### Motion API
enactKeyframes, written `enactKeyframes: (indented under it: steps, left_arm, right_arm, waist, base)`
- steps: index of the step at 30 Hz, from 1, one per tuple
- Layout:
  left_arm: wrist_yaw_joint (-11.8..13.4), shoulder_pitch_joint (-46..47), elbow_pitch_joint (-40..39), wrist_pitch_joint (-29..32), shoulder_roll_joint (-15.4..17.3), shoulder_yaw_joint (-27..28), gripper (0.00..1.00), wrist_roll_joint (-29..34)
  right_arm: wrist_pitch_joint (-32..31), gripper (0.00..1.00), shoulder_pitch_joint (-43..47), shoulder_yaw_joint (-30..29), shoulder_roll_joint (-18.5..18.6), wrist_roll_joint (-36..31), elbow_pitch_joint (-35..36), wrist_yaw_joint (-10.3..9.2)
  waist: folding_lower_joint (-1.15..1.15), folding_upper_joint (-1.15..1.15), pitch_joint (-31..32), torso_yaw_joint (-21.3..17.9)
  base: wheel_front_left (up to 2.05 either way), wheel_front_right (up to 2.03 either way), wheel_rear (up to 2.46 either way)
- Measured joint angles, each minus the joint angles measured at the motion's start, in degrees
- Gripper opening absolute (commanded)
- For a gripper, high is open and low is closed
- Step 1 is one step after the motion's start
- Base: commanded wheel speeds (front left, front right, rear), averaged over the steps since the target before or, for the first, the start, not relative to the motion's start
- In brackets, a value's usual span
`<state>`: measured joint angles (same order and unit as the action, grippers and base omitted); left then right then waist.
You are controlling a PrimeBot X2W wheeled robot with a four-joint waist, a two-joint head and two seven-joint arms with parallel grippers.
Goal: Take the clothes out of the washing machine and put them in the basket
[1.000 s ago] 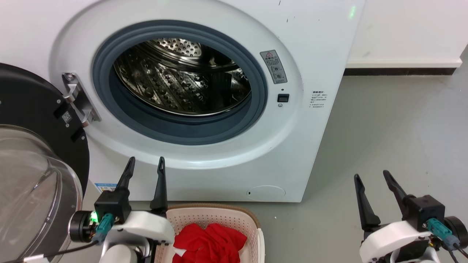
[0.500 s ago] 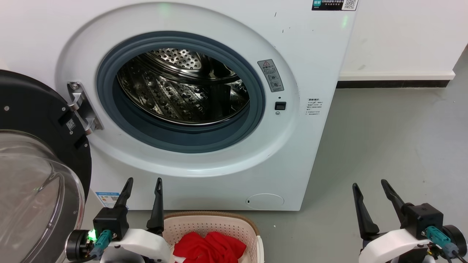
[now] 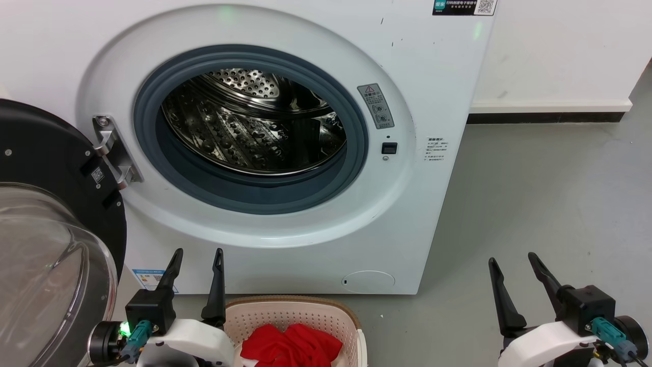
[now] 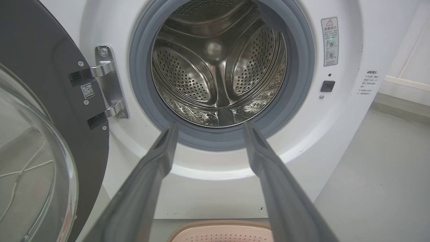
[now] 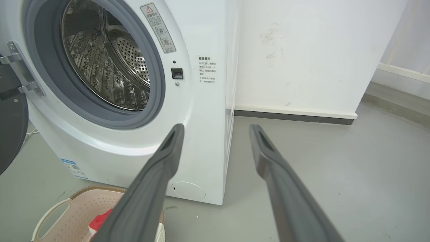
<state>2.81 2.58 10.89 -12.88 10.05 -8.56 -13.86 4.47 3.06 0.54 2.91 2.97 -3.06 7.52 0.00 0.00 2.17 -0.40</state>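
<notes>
The washing machine (image 3: 443, 76) is seen with its black-framed glass door (image 3: 51, 153) swung wide to 9 o'clock of the grey-rimmed porthole (image 3: 145, 132). The perforated steel drum (image 3: 254, 127) is shown through the opening. The basket (image 3: 293, 302) is set on the grey floor (image 3: 535, 204) just before the machine's foot, at 6 o'clock in the head view. The clothes (image 3: 290, 346) are found inside it as a crumpled red heap.

The left claw (image 3: 198, 252) is held at 7 o'clock in the head view, beside the basket's left rim. Its fingers are spread apart and pointed toward 12 o'clock at the machine's lower front, and nothing is gripped between them. The right claw (image 3: 511, 258) is held at 5 o'clock, well apart from the basket and above the floor to the right of the machine. Its fingers are likewise parted and empty.

In the right wrist view a cream side handle (image 5: 50, 211) of the basket is seen at 7 o'clock, with a scrap of red cloth near it.
</notes>
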Motion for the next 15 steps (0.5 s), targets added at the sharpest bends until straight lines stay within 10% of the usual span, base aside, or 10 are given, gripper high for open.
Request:
enactKeyframes:
  steps: [3,4,15]
  left_arm:
    - [0.07,0.00,0.01,-0.07,0.14,-0.14,1.00,0.00]
    - [0.07,0.00,0.01,-0.07,0.14,-0.14,0.00,0.00]
    - [-0.88,-0.88,2.22,2.58,-1.16,1.41,0.00,-8.28]
  right_arm:
    - [0.01,1.00,0.20,-0.05,0.00,0.01,0.00,-0.01]
    - [0.01,0.00,0.20,-0.05,0.00,0.01,0.00,-0.01]
    - [-0.86,0.00,0.98,-0.20,0.03,9.80,-2.60,0.00]
  waist:
    - [0.00,0.00,0.04,0.01]
    - [0.00,0.00,0.04,0.01]
    - [0.00,0.00,-0.09,0.07]
  base:
    - [0.00,0.00,0.00]
    - [0.00,0.00,0.00]
    - [0.00,0.00,0.00]
